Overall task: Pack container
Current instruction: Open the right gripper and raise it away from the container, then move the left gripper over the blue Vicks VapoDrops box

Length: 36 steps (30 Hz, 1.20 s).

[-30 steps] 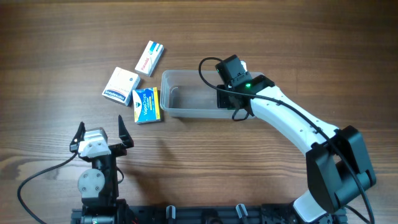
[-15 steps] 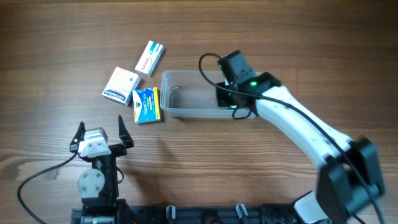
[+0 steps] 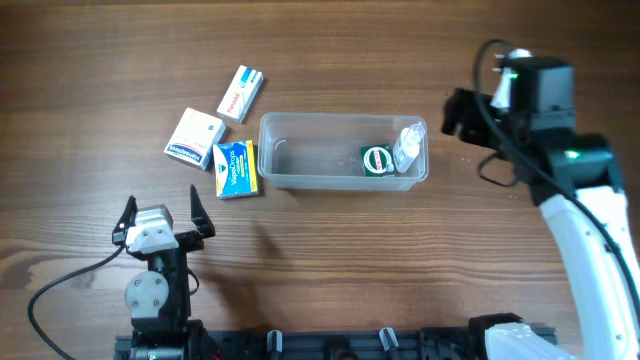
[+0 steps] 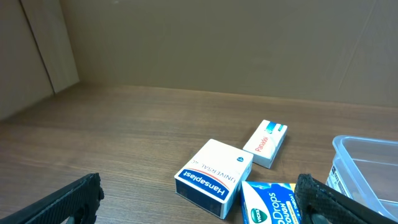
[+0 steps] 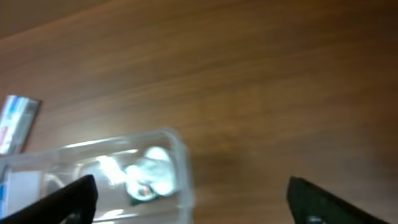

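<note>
Container (image 3: 310,150) lies lengthwise at mid-bench, a little toward the far edge, with a green square box (image 3: 376,159) and a small clear bottle (image 3: 407,146) at its right end. The right gripper (image 3: 456,112) hangs beyond that end, apart from it, fingers spread and empty. A blue-yellow box (image 3: 236,169) sits just beside the left end. A white-blue box (image 3: 194,138) lies behind it, and a white box (image 3: 241,94) farther left. The left gripper (image 3: 162,212), likewise spread and empty, sits toward the near-left corner.

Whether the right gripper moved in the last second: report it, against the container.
Yes. The right gripper has withdrawn rightward, from over the container to beyond its right end.
</note>
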Each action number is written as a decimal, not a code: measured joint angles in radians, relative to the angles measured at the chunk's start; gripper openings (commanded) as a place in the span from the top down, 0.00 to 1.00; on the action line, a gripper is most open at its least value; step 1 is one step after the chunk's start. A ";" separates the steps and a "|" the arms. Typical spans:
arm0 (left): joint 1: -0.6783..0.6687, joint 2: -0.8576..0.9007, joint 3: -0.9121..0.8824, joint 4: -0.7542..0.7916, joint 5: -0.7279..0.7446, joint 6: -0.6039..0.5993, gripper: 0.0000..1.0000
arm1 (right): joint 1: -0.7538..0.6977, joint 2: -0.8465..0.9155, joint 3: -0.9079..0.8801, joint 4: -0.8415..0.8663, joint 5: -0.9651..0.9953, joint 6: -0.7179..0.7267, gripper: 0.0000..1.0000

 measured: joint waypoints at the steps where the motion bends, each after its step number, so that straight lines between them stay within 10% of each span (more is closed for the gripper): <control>1: 0.000 0.000 0.000 0.000 0.000 0.000 0.00 | -0.015 -0.004 0.000 -0.009 0.000 0.000 0.00; 26: 0.000 0.000 -0.001 0.017 0.016 -0.002 0.00 | -0.041 -0.006 0.000 -0.016 0.000 -0.001 0.00; 36: -0.002 0.001 0.011 0.058 0.404 -0.071 0.00 | -0.041 -0.006 0.000 -0.016 0.000 -0.001 0.00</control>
